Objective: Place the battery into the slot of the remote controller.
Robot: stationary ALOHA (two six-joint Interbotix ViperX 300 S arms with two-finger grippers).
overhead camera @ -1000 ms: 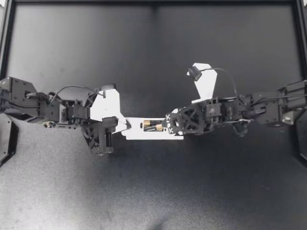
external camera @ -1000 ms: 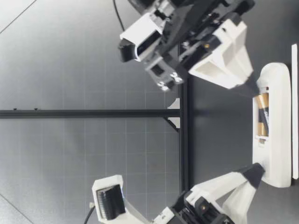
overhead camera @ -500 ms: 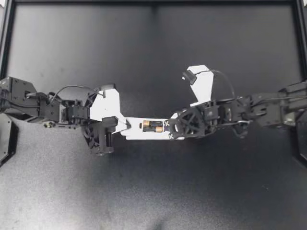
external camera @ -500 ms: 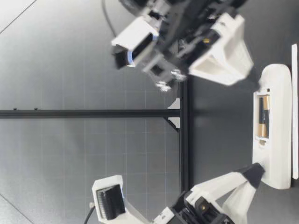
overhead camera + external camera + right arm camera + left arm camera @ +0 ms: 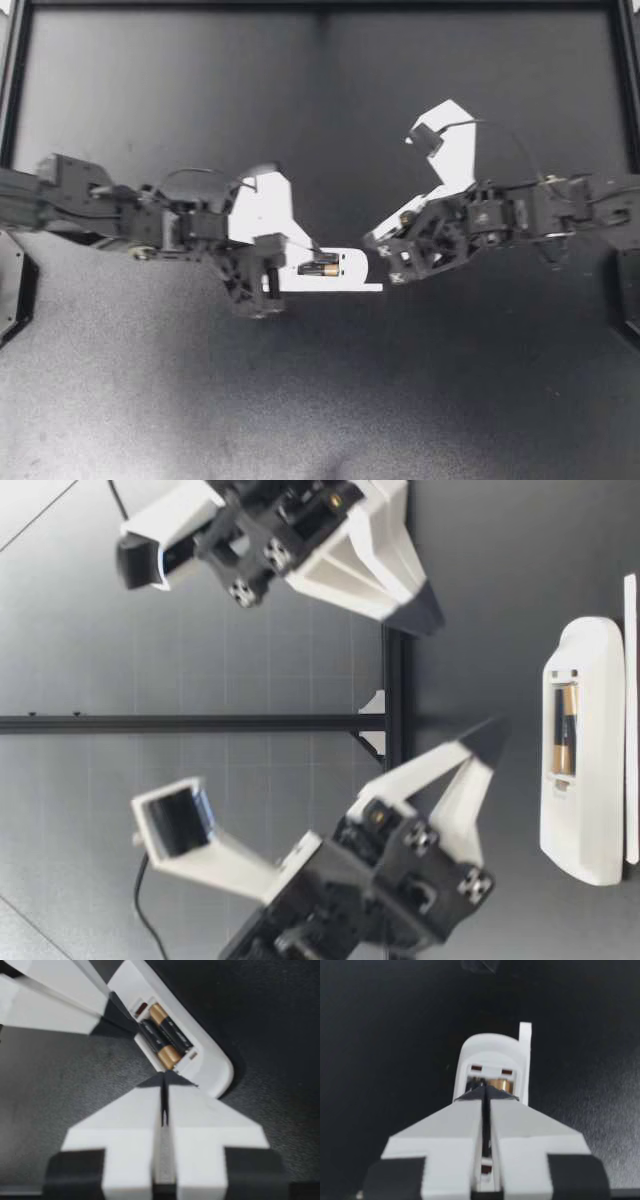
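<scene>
**Batteries look seated, both arms still moving near the remote**

Quick status. The remote [image 5: 345,276] lies flat on the table [image 5: 320,410], back side up. Its slot [image 5: 150,1022] is open, with two batteries [image 5: 169,1037] lying side by side inside it. From table height they look settled below the slot's rim, though I can't swear both ends are fully down.

My left gripper [image 5: 306,252] has its fingers pressed together with nothing between them. The tips hang over one end of the slot. My right gripper [image 5: 372,245] is the same deal: fingers pressed together and empty, near the remote's other end. The low view shows both tips clear of the remote, with the right one higher than the left.

So I'd call the insertion itself basically done, and this is the check-and-clear part.

- **Next move:** I reckon the left tips go on to the batteries in the slot while the right arm stays clear, without a fingertip catching the remote's edge and dragging it.
- **If a battery sits proud:** a gentle press from the closed left tips would be the easy fix, since they're right above the slot.

There's also a thin white strip [image 5: 630,680] at table level right beside the remote. It could be the cover, but I honestly can't tell.
</scene>
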